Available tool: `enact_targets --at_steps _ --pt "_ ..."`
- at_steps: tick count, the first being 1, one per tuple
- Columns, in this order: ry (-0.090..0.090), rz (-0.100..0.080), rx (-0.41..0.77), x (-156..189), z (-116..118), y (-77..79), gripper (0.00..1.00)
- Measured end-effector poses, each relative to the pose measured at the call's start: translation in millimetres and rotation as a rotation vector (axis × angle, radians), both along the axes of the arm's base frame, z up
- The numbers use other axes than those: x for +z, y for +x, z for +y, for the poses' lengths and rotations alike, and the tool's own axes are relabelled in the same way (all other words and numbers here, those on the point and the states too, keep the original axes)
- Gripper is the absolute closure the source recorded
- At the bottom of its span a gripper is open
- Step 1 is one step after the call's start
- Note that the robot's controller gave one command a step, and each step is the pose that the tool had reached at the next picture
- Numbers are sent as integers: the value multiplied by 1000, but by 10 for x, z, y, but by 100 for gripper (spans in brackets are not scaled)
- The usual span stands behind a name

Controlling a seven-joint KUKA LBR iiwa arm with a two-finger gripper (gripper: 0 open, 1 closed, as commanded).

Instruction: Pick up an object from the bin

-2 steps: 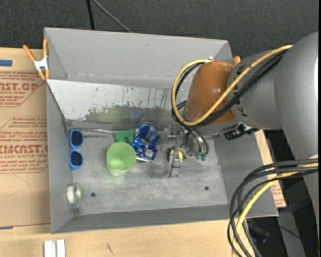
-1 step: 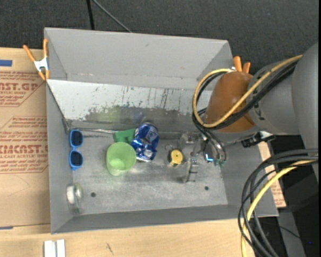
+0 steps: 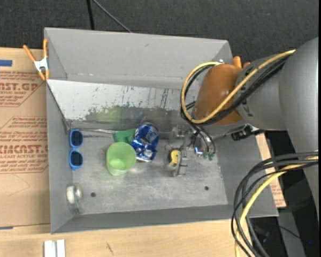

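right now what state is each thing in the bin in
green cup: tipped over, open mouth facing the camera
blue can: dented, lying against the cup
blue sunglasses: lying flat by the left wall
small clear round thing: lower left corner, state unclear
end effector: low in the bin, right of the can, not touching it

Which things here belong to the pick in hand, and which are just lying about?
In play: the gripper, low in the grey metal bin; the crumpled blue-and-white drink can left of it.
Lying about: the light green plastic cup; the blue plastic sunglasses at the left wall; the small clear thing in the lower-left corner.
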State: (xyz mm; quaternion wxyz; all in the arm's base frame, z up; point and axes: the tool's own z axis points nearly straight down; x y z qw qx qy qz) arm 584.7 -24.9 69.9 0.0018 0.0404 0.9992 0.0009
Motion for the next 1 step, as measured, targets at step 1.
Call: enact_targets --at_steps 1 --pt "-1 -1 -2 12 -16 1 100"
